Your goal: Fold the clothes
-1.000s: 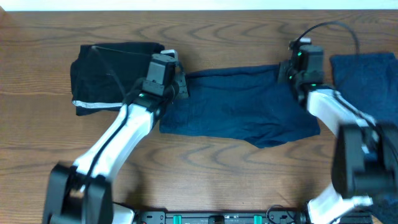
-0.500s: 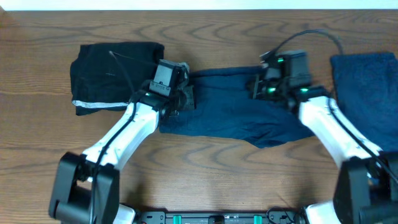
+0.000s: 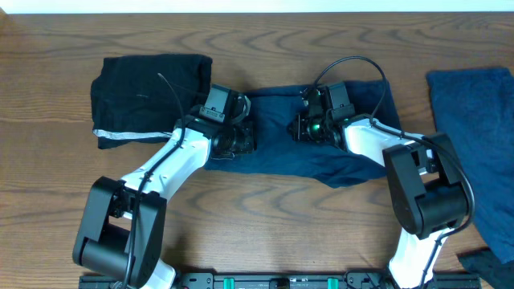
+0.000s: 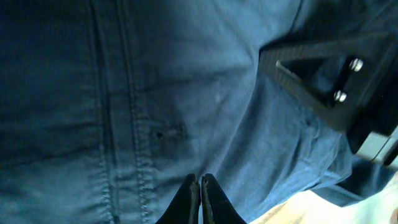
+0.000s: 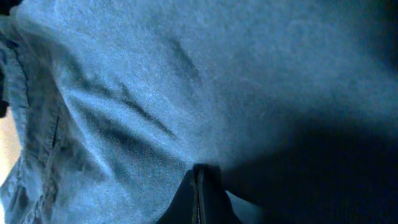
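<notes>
The clothes lie in a row on the wooden table [image 3: 265,217]. Navy shorts [image 3: 277,156] are in the middle, with both grippers over them. My left gripper [image 3: 239,138] is shut and empty over the shorts' left part; in the left wrist view its tips [image 4: 200,182] press together against the stitched navy cloth [image 4: 124,124]. My right gripper [image 3: 303,128] is shut and empty at the middle of the shorts, and in the right wrist view the cloth lies beneath its tips [image 5: 199,169]. A black piece [image 3: 148,88] with a white edge strip [image 3: 120,134] lies at the left.
Another navy cloth [image 3: 474,128] lies at the table's right edge, with a dark scrap [image 3: 491,263] below it. The right gripper's black body [image 4: 336,81] shows close by in the left wrist view. The two grippers stand a short gap apart.
Both grippers have moved inward toward the middle of the shorts, the right one leftward by far and the left one slightly right and down. The cloth has stayed about where it was.
</notes>
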You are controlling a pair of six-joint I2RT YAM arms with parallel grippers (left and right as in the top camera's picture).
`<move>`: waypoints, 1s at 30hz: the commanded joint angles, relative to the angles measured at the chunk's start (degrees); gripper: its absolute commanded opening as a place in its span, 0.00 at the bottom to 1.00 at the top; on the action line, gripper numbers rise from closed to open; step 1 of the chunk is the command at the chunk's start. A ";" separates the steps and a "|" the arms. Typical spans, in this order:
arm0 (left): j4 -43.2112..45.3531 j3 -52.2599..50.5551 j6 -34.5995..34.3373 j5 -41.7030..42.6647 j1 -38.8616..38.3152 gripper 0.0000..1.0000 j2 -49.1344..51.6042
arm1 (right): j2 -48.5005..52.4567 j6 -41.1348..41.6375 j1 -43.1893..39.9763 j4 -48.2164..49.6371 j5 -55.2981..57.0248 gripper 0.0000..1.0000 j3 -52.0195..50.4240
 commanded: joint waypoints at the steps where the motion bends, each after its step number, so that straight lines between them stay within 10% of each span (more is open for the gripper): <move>1: 0.02 -1.07 -0.09 0.74 -0.02 0.06 1.57 | 3.65 1.27 0.11 -0.22 -1.81 0.01 -0.66; 14: -0.59 -1.07 -0.07 0.74 -0.02 0.06 1.49 | -13.20 1.27 -1.73 2.32 11.21 0.01 2.01; 30: -0.59 -1.07 1.11 -2.05 -0.04 0.06 1.51 | 4.96 0.00 -0.11 15.10 15.45 0.06 1.99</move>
